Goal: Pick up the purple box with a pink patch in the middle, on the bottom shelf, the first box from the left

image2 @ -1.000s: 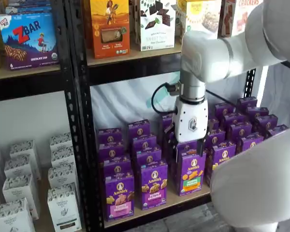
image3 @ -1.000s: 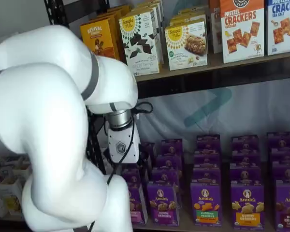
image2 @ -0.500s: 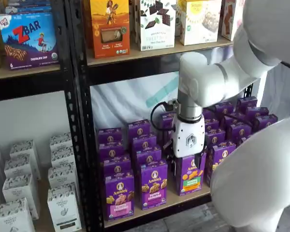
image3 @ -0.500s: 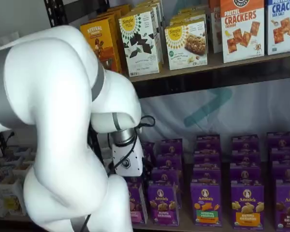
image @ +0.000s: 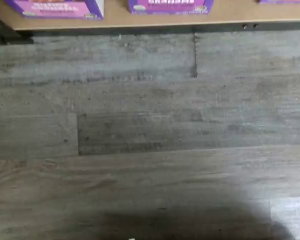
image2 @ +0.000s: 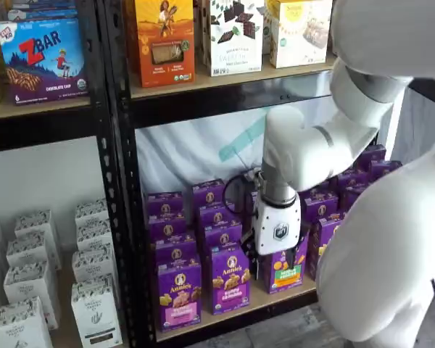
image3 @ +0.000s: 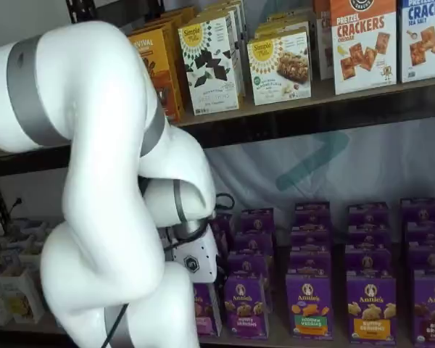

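Note:
The purple box point(image2: 179, 293) with its pink band stands upright at the left front corner of the bottom shelf point(image2: 275, 299). My gripper point(image2: 278, 259) hangs to its right, in front of the green-label carton point(image2: 284, 270). Its black fingers stand apart with nothing between them, so it is open. In a shelf view the arm covers most of the purple box point(image3: 204, 310), and the white gripper body point(image3: 200, 265) shows just above it. The wrist view catches the lower edges of a few purple cartons and the bottom shelf's point(image: 140, 21) front lip, but mostly grey floor.
A violet-label carton point(image2: 230, 279) stands between the purple box and the green-label one. Rows of purple cartons fill the shelf behind. A black rack post point(image2: 119, 188) stands just left of the purple box. White cartons point(image2: 94, 304) fill the left rack. Grey plank floor point(image: 150, 130) lies below.
The arm has bent lower, and the gripper has dropped and shifted left along the front row of purple cartons. No box has moved.

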You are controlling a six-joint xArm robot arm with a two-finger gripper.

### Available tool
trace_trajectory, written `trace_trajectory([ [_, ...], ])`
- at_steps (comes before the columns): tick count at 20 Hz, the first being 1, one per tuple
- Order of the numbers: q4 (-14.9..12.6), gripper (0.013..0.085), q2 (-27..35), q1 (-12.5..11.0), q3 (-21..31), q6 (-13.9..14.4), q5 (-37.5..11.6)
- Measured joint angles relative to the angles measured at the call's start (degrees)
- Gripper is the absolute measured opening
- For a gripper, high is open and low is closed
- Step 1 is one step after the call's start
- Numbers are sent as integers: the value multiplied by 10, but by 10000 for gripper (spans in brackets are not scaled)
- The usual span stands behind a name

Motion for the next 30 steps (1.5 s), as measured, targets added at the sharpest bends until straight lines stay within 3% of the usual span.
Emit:
trace_trajectory([
  [5, -9, 850, 57, 9, -5, 16, -47],
  [17, 58, 850, 184, 39, -33, -17, -150],
  [20, 43, 850, 206, 47, -45, 4, -153],
  [26, 65, 850, 256, 69, -77, 5, -160],
  [27, 48, 850, 266, 71, -85, 23, -162],
  [30, 42, 850, 288, 78, -107, 36, -159],
])
